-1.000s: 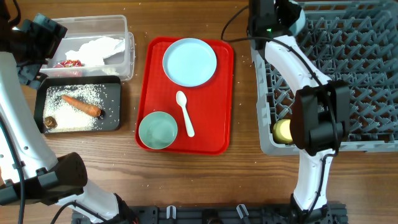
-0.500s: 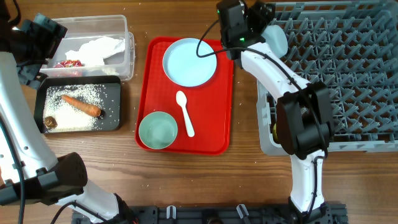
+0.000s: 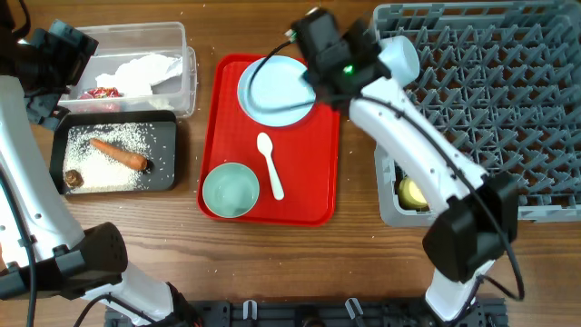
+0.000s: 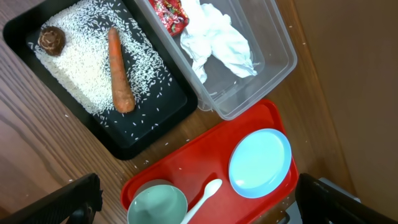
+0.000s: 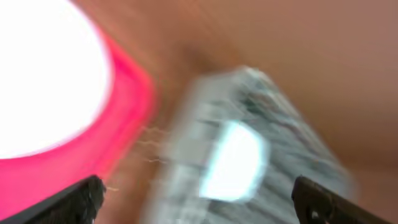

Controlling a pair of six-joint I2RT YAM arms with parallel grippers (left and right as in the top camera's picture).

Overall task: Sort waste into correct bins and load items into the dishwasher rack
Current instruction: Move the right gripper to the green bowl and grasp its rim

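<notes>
At the right gripper (image 5: 202, 202): fingers spread wide, nothing between them, wrist view smeared with blur. From overhead, above the far right rim of the pale blue plate (image 3: 277, 89), at the far end of the red tray (image 3: 318, 182). Nearer on that tray, the white spoon (image 3: 270, 165), then a mint bowl (image 3: 230, 190) in the near left corner. To the right, the grey dishwasher rack (image 3: 508, 109), with a second bowl (image 3: 399, 56) at its far left corner and the yellow cup (image 3: 413, 193) in its near left corner. At the left gripper (image 4: 208, 205): fingers likewise wide apart, empty, high over the left of the table (image 3: 272, 263). Below it, the clear tub (image 4: 280, 59) with the crumpled napkin (image 4: 217, 43) and red wrapper (image 4: 169, 12) inside. Just beside the tub on its near side, the black tray (image 4: 158, 124) with scattered rice (image 4: 74, 62), the carrot stick (image 4: 118, 71) and the brown lump (image 4: 51, 38).
</notes>
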